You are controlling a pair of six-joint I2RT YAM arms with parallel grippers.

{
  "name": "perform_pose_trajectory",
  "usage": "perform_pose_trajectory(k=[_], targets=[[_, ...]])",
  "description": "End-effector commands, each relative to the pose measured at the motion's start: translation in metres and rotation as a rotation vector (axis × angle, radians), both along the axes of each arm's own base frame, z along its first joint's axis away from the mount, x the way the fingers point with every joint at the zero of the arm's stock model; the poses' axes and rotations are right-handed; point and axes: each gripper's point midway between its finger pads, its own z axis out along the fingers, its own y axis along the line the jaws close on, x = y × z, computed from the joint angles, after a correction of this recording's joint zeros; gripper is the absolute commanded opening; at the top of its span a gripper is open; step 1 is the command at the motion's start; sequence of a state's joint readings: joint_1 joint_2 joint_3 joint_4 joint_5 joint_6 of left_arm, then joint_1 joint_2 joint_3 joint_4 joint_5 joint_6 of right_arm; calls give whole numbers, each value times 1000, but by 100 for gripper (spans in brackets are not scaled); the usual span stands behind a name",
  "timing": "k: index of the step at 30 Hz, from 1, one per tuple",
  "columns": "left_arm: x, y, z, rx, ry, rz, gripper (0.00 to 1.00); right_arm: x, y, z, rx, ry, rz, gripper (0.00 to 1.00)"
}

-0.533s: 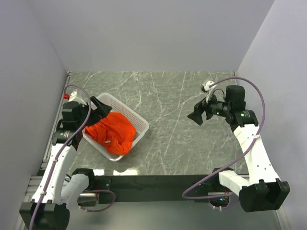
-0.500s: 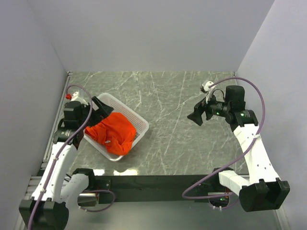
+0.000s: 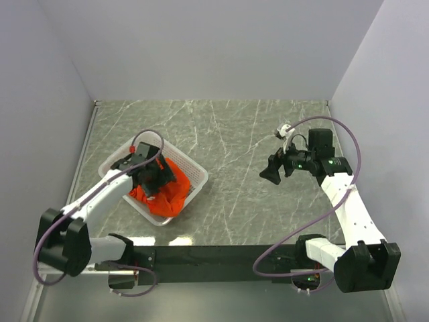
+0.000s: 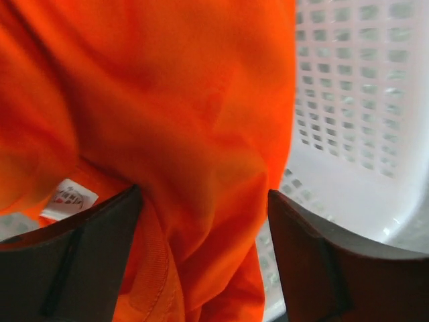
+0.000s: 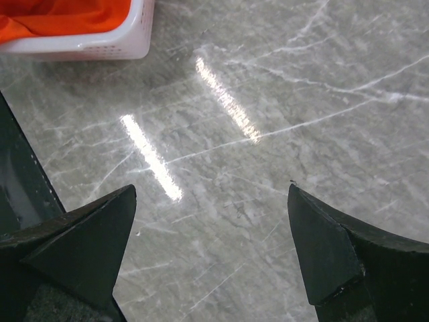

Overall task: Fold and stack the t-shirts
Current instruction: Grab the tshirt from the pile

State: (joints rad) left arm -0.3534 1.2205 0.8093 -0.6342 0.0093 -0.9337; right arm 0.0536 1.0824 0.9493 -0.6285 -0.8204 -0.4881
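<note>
orange-red t-shirt (image 4: 188, 134) lies bunched in the basket (image 4: 348, 134), a fold of it between the wide-apart jaws of the left pincer (image 4: 204, 194) (right pincer (image 5: 211, 194) gapes idle over the table (image 5: 268, 100)), so it seems best to close low on that fold, clear of the mesh.

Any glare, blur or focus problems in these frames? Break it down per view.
Right wrist: two bright glare streaks on the polished table, otherwise sharp. Left wrist: too close, the t-shirt fills the frame as soft saturated orange, neck label unreadable, basket mesh slightly blurred. Top external: evenly lit, sharp, small reflection at the table's near edge.
</note>
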Motion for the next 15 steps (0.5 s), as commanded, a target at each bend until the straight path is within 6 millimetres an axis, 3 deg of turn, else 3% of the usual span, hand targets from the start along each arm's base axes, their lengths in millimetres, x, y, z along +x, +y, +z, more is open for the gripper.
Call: perform_pose_trajectory(k=[1, 3, 4, 6, 7, 10, 13, 14, 15], targets=[[9, 1, -8, 91, 28, 50, 74, 2, 2, 4, 13, -32, 5, 100], [12, -3, -11, 122, 28, 29, 62, 1, 2, 4, 15, -36, 5, 100], [14, -3, -10, 140, 15, 21, 42, 1, 2, 3, 12, -34, 3, 100], [21, -5, 2, 147, -28, 11, 23, 0, 1, 4, 8, -36, 3, 100], [25, -5, 10, 155, -54, -7, 1, 0, 0, 5, 3, -43, 2, 100], [48, -14, 71, 135, -240, -61, 0, -4, 0, 12, -3, -46, 13, 99], [69, -41, 164, 18, -522, -178, 0, -5, 2, 29, -3, -84, 42, 98], [70, -53, 203, -49, -615, -223, 0, -8, 2, 31, -5, -81, 50, 97], [69, -59, 230, -76, -692, -261, 0, -7, 2, 36, -8, -95, 59, 97]])
